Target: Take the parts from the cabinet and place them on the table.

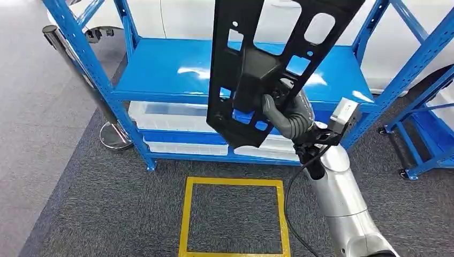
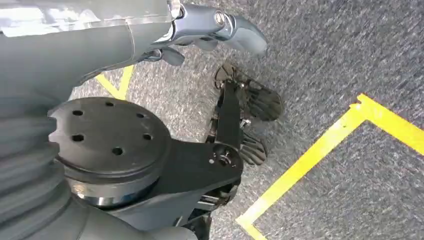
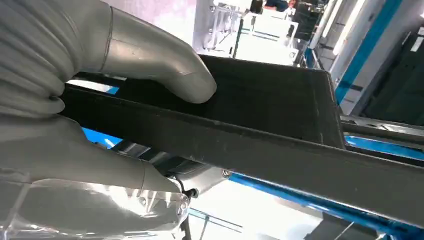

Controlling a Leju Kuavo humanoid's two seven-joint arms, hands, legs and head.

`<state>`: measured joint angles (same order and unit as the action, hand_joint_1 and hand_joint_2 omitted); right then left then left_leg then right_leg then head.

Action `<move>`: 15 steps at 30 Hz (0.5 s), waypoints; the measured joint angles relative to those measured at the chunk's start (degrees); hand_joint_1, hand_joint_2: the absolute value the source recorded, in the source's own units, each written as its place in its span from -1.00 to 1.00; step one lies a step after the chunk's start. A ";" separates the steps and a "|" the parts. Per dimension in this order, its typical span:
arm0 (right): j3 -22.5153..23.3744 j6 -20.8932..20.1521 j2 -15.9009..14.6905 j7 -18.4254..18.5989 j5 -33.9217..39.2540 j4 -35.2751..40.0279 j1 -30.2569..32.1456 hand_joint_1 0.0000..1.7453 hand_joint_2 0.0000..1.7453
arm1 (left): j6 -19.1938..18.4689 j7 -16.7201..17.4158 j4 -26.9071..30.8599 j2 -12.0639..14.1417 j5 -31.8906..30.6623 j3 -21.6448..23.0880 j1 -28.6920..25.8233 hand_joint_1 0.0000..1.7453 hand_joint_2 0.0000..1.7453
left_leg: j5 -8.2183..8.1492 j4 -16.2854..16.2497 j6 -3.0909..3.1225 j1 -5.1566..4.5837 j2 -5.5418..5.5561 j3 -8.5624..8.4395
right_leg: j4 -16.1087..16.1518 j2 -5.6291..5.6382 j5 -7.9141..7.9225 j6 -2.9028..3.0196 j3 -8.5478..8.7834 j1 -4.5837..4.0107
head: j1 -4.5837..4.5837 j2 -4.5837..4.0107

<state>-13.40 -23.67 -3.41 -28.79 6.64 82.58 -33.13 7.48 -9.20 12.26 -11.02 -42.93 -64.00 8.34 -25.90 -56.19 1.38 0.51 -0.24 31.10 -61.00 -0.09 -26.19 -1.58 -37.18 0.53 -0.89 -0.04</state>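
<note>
A flat black part [image 1: 284, 21] with several cutouts is held upright in front of the blue cabinet [image 1: 176, 69], above its top shelf. My right hand [image 1: 286, 115] grips the part near its lower end, fingers wrapped around the edge. In the right wrist view the thumb [image 3: 165, 60] presses on the part's dark face [image 3: 280, 110], and the other fingers clamp it from the opposite side. My left hand [image 2: 215, 25] hangs at my side over the grey carpet, holding nothing, its fingers loosely apart.
Clear plastic bins [image 1: 166, 115] sit on the cabinet's lower shelves. A yellow taped square [image 1: 235, 184] marks the carpet in front of me. A post with a chrome base [image 1: 115, 134] stands at the cabinet's left corner. Another blue rack [image 1: 428, 123] stands at the right.
</note>
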 joint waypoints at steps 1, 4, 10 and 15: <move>0.00 0.00 0.00 0.00 0.00 0.00 -0.05 1.00 1.00 | 0.00 0.00 -0.02 0.00 0.00 0.00 0.03 -1.00 1.00 | 0.22 -0.05 0.06 -0.05 -0.01 0.41 | -4.10 0.04 -2.48 -0.19 -1.62 0.10 | 0.00 0.00; 0.00 0.00 0.00 0.00 0.00 -0.13 0.18 1.00 1.00 | -0.02 0.00 -0.02 -0.02 -0.02 0.00 -0.09 -1.00 1.00 | 0.81 -0.49 0.14 -0.23 0.00 1.72 | -15.06 0.03 -6.88 -0.58 -5.54 0.21 | -0.02 0.02; 0.04 -0.18 0.00 0.00 0.00 -0.02 0.08 1.00 1.00 | -0.11 0.02 -0.02 -0.02 -0.18 -0.02 0.01 -1.00 1.00 | 1.08 -1.84 -0.86 -0.60 0.09 3.10 | 2.82 0.08 -0.54 0.77 4.74 -0.31 | -0.05 0.02; 0.22 -0.26 0.00 0.02 -0.02 0.07 0.08 1.00 1.00 | 0.04 0.02 -0.02 -0.02 -0.17 -0.02 -0.05 -1.00 1.00 | -1.27 -4.39 -2.28 -0.48 0.20 4.48 | 3.63 -0.08 0.78 2.54 4.16 0.27 | -0.31 0.00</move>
<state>-13.18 -23.93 -3.41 -28.76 6.62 82.64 -33.06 7.52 -9.18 12.24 -11.04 -43.10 -64.02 8.29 -27.17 -60.59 -0.90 0.03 -0.03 35.58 -57.37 -0.18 -25.42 0.96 -33.02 0.81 -1.20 -0.04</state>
